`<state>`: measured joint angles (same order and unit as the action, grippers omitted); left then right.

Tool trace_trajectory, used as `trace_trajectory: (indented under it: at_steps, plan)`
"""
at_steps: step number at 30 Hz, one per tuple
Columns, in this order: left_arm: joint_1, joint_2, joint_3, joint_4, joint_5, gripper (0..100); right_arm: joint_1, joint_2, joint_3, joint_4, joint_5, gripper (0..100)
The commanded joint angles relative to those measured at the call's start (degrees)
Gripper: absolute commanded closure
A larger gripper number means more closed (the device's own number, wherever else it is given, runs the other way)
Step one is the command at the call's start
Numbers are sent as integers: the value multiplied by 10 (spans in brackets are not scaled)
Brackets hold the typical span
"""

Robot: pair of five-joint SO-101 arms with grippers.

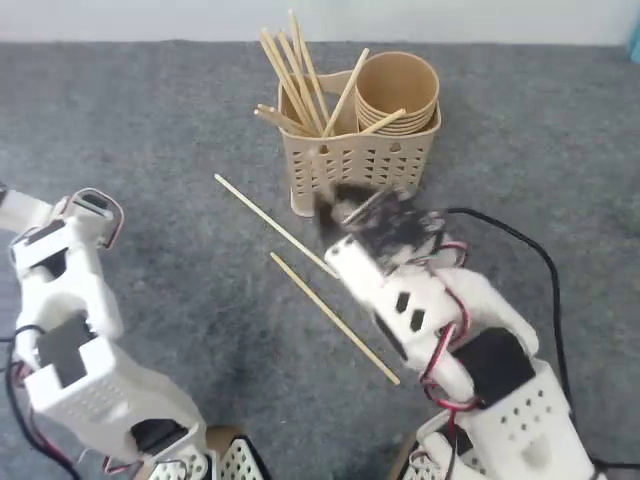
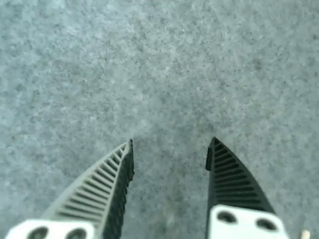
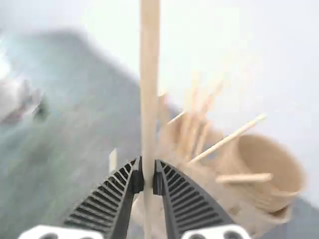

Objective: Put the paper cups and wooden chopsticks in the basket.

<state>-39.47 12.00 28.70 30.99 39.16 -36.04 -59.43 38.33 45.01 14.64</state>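
Over the gray surface (image 2: 149, 59) the left gripper (image 2: 172, 142) points down, jaws spread wide. The right gripper (image 3: 148, 180), near the basket (image 1: 360, 160) holding the paper cups (image 1: 398, 92), pinches an upright chopstick (image 3: 149, 74). A loose chopstick (image 1: 335, 318) lies on the surface.

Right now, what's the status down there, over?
Left fingers open over grey carpet. Right fingers shut on one pale wooden chopstick, near the beige slotted plastic basket. Another wooden chopstick lies loose on the carpet. No obstacle seen.

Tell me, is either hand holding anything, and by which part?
The right hand pinches a chopstick on its shaft, most of it sticking out beyond. The left hand holds nothing.
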Motion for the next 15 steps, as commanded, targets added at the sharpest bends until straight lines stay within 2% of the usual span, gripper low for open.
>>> trace_trajectory:
  at_steps: [1,8,11,15]
  plan:
    - [23,-85,41,-2,-7,772,59,22,10,-164,-61,991]
    - [53,-174,166,-131,-67,772,102,130,9,-417,-207,991]
    - [73,-207,198,-149,-88,772,104,188,7,-521,-211,991]
    - [85,-229,219,-156,-104,772,105,266,7,-593,-185,991]
